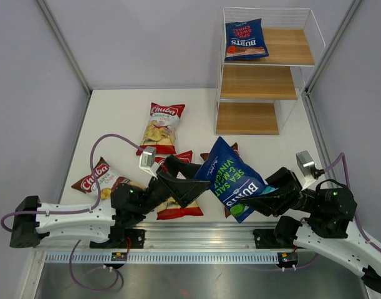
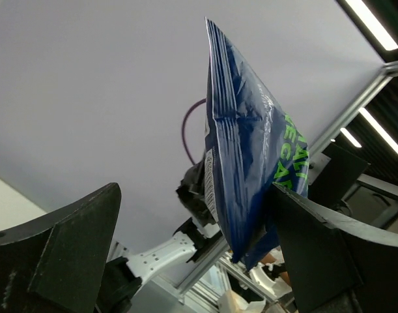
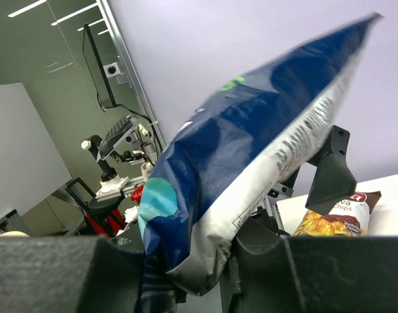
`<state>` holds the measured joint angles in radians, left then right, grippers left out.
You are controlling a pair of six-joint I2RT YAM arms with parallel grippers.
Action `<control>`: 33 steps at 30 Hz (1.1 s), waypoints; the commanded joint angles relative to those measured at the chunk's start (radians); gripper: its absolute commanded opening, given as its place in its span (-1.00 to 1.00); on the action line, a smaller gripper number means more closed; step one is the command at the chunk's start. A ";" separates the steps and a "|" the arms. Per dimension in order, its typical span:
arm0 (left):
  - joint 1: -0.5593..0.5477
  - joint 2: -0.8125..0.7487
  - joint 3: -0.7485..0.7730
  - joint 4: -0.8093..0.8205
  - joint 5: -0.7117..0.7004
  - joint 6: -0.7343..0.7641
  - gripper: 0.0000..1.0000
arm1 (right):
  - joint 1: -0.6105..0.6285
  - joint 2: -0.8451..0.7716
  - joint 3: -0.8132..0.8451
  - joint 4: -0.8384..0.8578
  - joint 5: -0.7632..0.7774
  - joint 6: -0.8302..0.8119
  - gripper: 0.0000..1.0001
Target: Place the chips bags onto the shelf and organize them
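Swinging that Burts bag (image 1: 231, 177) up to the shelf (image 1: 265, 75)? Your right tool (image 1: 265, 198) is clenched on it, left tool (image 1: 193, 180) is released, so back left off first.

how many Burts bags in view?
2. One Burts bag lies on the shelf's top tier; the second Burts bag hangs in the right gripper, by the open left gripper. None seems hidden.

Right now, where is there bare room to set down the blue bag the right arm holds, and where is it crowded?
The shelf's middle tier and bottom tier are bare; the top tier is free right of the Burts bag. The table is bare between the far Chuba bag and the shelf. Crowded: the overlapping bags under the left arm.
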<state>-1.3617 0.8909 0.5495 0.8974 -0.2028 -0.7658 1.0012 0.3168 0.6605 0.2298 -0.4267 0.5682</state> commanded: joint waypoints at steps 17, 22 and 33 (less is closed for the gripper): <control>-0.008 0.033 0.004 0.390 0.171 -0.069 0.52 | 0.005 0.082 -0.081 0.086 0.043 -0.057 -0.67; -0.023 0.011 0.027 0.266 0.120 0.012 0.20 | 0.005 0.084 -0.076 0.077 0.048 -0.037 -0.64; -0.024 -0.130 0.007 0.080 0.036 0.187 -0.74 | 0.005 -0.028 -0.067 -0.044 0.127 0.022 -0.61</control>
<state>-1.3788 0.8154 0.5472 0.9188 -0.1284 -0.6495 1.0035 0.3294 0.5831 0.1524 -0.4007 0.5663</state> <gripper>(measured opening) 0.188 0.294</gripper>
